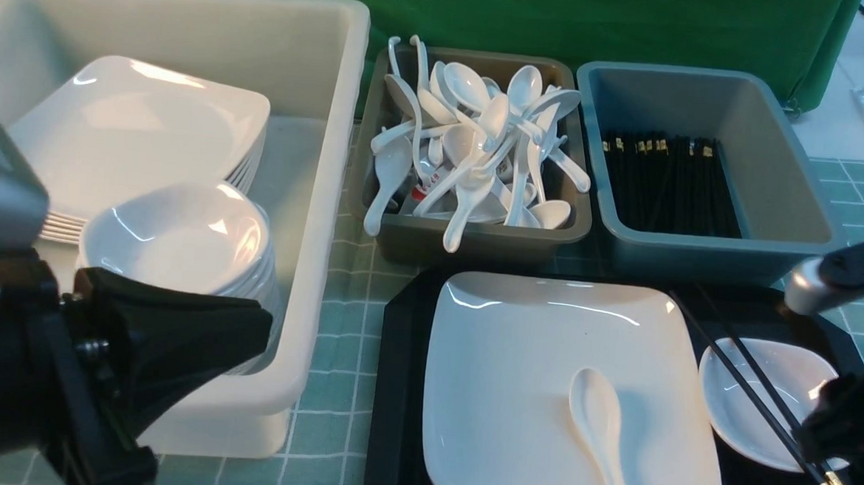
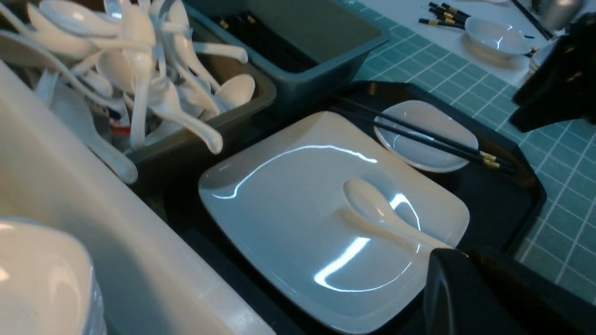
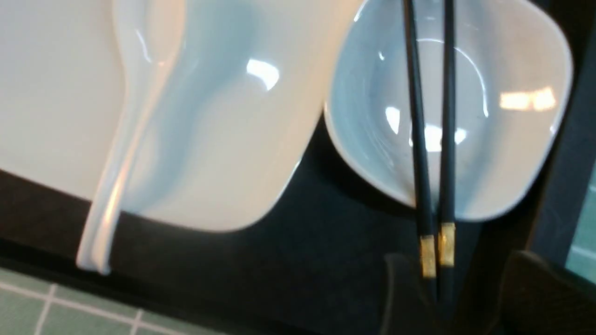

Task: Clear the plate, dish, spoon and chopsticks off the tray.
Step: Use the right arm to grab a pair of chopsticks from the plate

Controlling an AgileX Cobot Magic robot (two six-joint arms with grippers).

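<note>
On the black tray (image 1: 395,388) we see the square white plate (image 1: 513,380) with the spoon (image 1: 600,429) lying on it, handle past its near edge, and beside it the small dish (image 1: 726,417) bridged by the black chopsticks (image 1: 760,407).

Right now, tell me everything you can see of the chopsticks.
Two thin black chopsticks with gold bands near the thick ends. They lie side by side, almost parallel, across the dish, resting on its rim, thick ends over the tray. Those ends sit below the open fingers of the right hand, not visibly clamped.
</note>
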